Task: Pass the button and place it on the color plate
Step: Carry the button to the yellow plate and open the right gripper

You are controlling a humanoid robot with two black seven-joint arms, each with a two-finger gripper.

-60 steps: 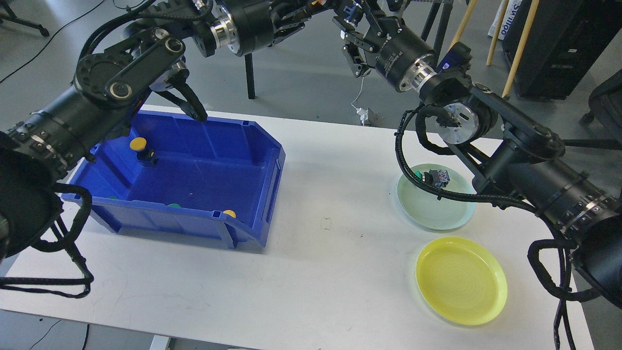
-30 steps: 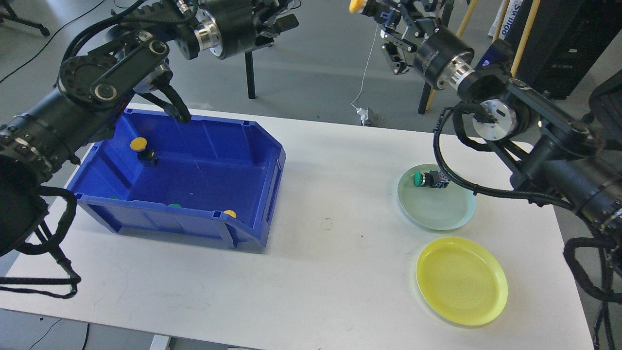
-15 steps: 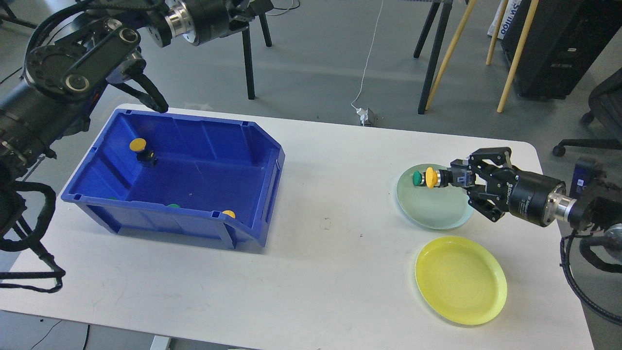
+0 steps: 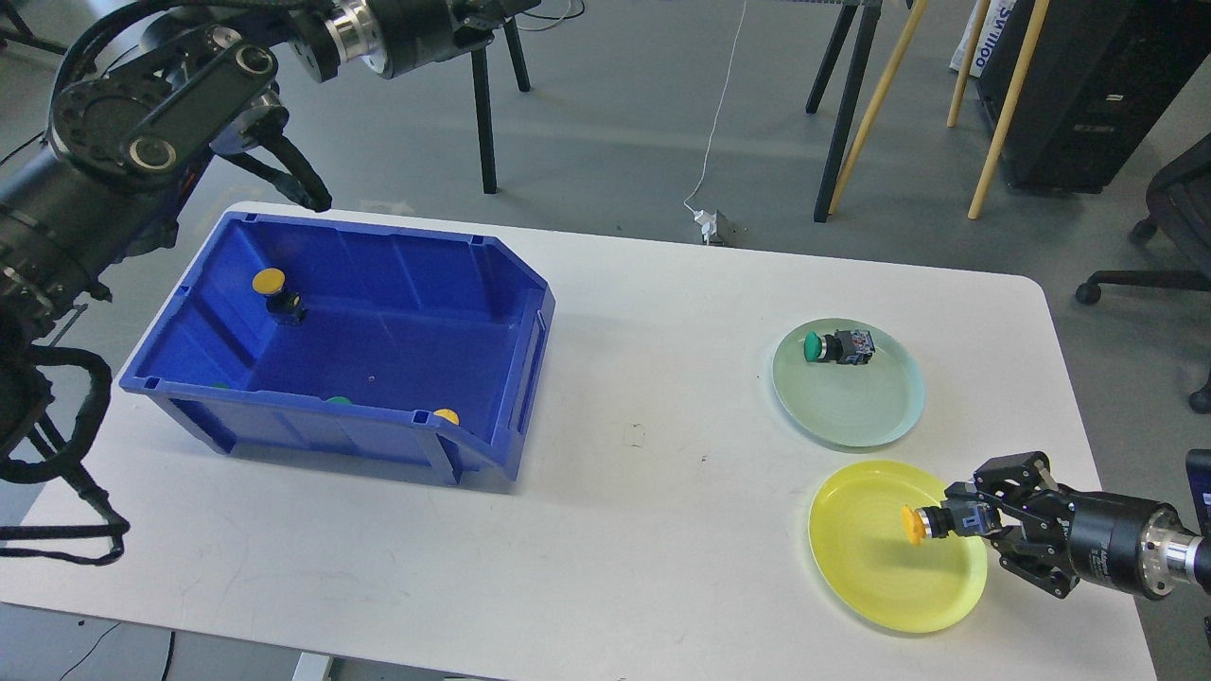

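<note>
A: What is seen nearest on the worktop (image 4: pixel 615 530)?
B: A yellow push button (image 4: pixel 922 523) is clamped in the right claw (image 4: pixel 957 521), over the yellow plate (image 4: pixel 870 577).
A: And farther off?
B: A green push button (image 4: pixel 834 347) is seen lying on the green plate (image 4: pixel 851 416). The left claw is only partly shown.

A white table (image 4: pixel 605 530) fills most of the view, with faint dark specks near its middle. Beyond its far edge lies a grey floor (image 4: pixel 605 123). A white cable (image 4: pixel 716 113) runs down across the floor to a small white plug block (image 4: pixel 711 225) just past the table's edge. Two pale wooden poles (image 4: pixel 993 113) lean beside black stand legs (image 4: pixel 837 113). A black cabinet (image 4: pixel 1088 85) stands at the far right, with an office chair base (image 4: pixel 1135 279) near it.
</note>
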